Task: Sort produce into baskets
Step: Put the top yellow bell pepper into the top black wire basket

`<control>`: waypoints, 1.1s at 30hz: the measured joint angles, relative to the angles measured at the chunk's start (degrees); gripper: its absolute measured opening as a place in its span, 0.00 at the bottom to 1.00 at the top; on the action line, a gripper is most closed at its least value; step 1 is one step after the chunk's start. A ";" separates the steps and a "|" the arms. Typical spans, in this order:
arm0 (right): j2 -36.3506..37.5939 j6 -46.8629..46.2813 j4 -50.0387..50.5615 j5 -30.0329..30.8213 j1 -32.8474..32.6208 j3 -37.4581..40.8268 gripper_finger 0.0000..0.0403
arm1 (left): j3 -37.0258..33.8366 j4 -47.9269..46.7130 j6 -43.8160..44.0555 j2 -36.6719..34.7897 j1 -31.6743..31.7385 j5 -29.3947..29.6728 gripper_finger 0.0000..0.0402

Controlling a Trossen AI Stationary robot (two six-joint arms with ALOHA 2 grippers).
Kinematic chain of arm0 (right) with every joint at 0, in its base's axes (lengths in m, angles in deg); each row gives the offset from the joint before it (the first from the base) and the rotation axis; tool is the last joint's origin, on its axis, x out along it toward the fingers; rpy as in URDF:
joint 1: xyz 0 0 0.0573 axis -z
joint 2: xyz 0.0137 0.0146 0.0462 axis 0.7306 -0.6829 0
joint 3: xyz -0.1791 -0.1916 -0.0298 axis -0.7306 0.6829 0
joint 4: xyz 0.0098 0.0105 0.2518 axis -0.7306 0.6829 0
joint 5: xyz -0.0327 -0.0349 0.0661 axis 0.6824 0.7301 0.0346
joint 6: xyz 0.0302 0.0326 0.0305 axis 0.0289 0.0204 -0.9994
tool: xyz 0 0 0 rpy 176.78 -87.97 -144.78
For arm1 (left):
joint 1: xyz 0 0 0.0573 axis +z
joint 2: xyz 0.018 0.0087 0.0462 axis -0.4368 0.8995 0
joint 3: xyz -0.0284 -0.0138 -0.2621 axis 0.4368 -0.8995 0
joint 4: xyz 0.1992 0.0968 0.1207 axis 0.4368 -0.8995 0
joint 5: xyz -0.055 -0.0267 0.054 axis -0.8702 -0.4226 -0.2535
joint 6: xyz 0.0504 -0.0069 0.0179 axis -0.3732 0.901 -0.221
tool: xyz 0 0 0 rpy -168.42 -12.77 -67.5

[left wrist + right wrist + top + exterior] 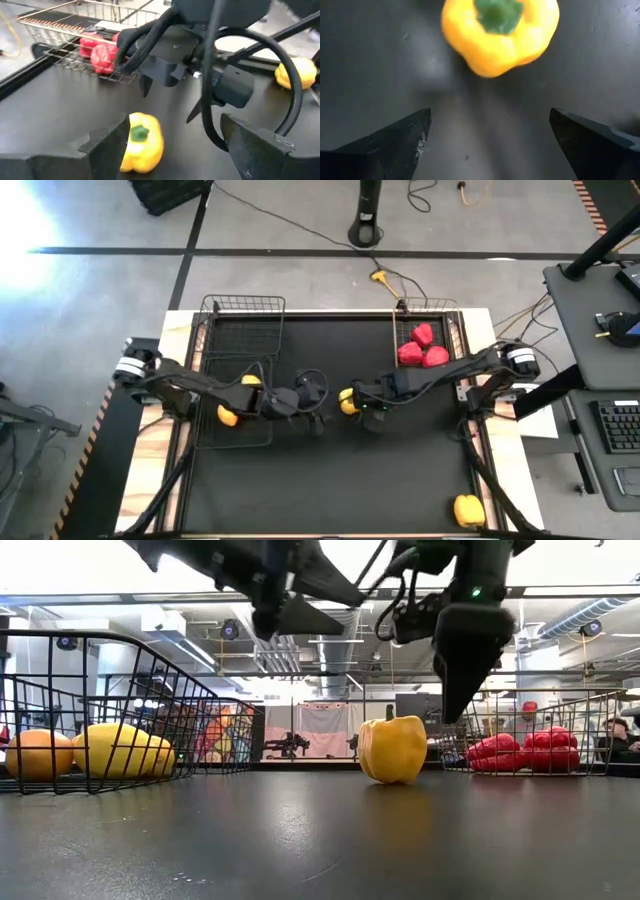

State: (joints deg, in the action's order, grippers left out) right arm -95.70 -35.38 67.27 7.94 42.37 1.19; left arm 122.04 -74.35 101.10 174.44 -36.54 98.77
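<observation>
A yellow bell pepper (347, 400) stands upright on the black table mid-field, stem up (499, 29). My right gripper (490, 112) hangs open above it, pointing steeply down, with both fingers clear of it (455, 690). My left gripper (174, 120) is open too, raised above the table to the left of the pepper (318, 412), and the pepper (142, 142) shows just beyond one of its fingers. The left wire basket (240, 310) holds two yellow-orange ovals (228, 416). The right wire basket (455, 330) holds red peppers (422, 348).
Another yellow piece (468, 508) lies at the table's near right corner. The two grippers are close together over the middle of the table. Bare black table lies toward the near edge (330, 490). Cables run across the floor beyond the far edge.
</observation>
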 joint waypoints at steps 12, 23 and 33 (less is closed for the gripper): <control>5.68 -3.77 7.41 2.28 -3.72 -0.84 0.99 | -0.04 15.37 -0.19 8.80 -0.62 0.03 0.91; 14.26 -6.10 13.98 13.85 -3.80 -1.01 0.99 | -0.30 18.15 -1.82 12.73 -0.59 -0.12 0.96; 19.56 -7.04 16.64 15.06 -4.08 -0.96 0.99 | -0.11 22.40 -1.94 16.72 0.16 -1.82 0.96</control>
State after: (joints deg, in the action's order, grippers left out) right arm -76.14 -42.43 83.90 23.00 38.29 0.23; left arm 121.93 -51.95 99.15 191.16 -36.38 96.95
